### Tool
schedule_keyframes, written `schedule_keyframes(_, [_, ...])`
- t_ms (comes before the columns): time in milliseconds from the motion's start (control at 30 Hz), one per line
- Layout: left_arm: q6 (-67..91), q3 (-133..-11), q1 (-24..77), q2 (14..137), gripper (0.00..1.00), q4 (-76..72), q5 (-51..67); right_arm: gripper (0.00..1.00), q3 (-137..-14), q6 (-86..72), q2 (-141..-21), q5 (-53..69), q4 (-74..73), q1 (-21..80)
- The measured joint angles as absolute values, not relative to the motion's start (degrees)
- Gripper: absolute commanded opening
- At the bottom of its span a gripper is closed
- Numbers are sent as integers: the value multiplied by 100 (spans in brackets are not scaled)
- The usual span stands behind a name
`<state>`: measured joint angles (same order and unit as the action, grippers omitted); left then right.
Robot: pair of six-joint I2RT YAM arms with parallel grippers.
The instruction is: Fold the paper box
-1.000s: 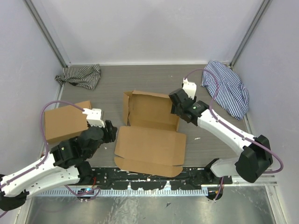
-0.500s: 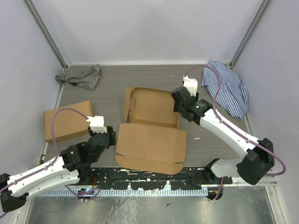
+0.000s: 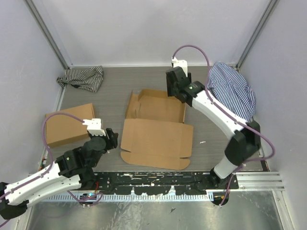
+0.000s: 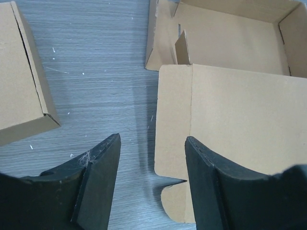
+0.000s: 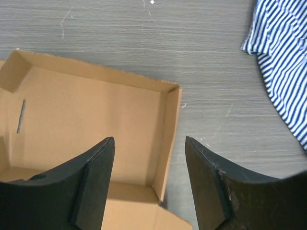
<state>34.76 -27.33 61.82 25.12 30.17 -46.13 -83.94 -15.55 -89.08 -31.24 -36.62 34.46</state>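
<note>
The paper box (image 3: 156, 125) lies in the middle of the table as a brown cardboard sheet. Its far half forms a shallow tray (image 5: 86, 120) with raised walls. Its near half is a flat lid panel (image 4: 240, 120) with a rounded front flap. My left gripper (image 3: 111, 139) hovers open just off the lid's left edge. In the left wrist view the gripper (image 4: 151, 141) straddles that edge and holds nothing. My right gripper (image 3: 175, 88) hangs open above the tray's far right corner. The right wrist view has the gripper (image 5: 149, 141) with the tray's right wall (image 5: 169, 129) between its fingers, untouched.
A second, closed brown cardboard box (image 3: 67, 123) sits at the left, also seen as the box (image 4: 19, 96) in the left wrist view. A dark striped cloth (image 3: 82, 77) lies at the back left. A blue striped cloth (image 3: 232, 91) lies at the back right, close to the right arm.
My right arm swung from the tray's right side back to its far right corner, and its jaws widened a little. My left arm drew slightly toward the near edge.
</note>
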Motion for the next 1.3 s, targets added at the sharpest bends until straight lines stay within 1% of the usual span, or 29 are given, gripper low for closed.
schedule_keyframes(167, [3583,-2864,6182,2700,62,3159,-4438,63,-9102,-1557,-10127,-2539,-3629,2716])
schedule_keyframes(333, [3743,-2877,6182,2641,62,3301,-4248,61,-9247,-1815,-10936,-1702,-3618,1649])
schedule_keyframes(433, [3822,-2877,6182,2523,62,3424,-4211,59,-9247,-1931,-11212,-1337,-3627,1302])
schedule_keyframes(633, [3913,-2877,6182,2375,63,3516,-4204,56,-9212,-2093,-11288,-757,-3555,1437])
schedule_keyframes(800, [3905,-2877,6182,2390,64,3520,-4274,54,-8746,-2163,-11286,-521,-3282,1542])
schedule_keyframes(867, [3883,-2877,6182,2449,64,3500,-4320,52,-8497,-2171,-11286,-469,-3275,1531])
schedule_keyframes(933, [3835,-2877,6182,2543,64,3470,-4357,47,-8307,-2178,-11286,-419,-3273,1527])
schedule_keyframes(967, [3806,-2877,6182,2602,64,3446,-4375,43,-8228,-2178,-11286,-388,-3271,1527])
schedule_keyframes(1067, [3701,-2880,6182,2786,64,3288,-4447,19,-8088,-2143,-11286,-279,-3258,1516])
schedule_keyframes(1133, [3612,-2928,6182,2989,64,3146,-4521,9,-8049,-2099,-11286,-196,-3245,1516])
schedule_keyframes(1200, [3481,-3072,6176,3271,64,2991,-4609,3,-7975,-2071,-11275,-174,-3164,1516])
schedule_keyframes(1300, [3192,-3507,6075,3798,66,2711,-4615,1,-7787,-2056,-11157,-154,-3028,1514])
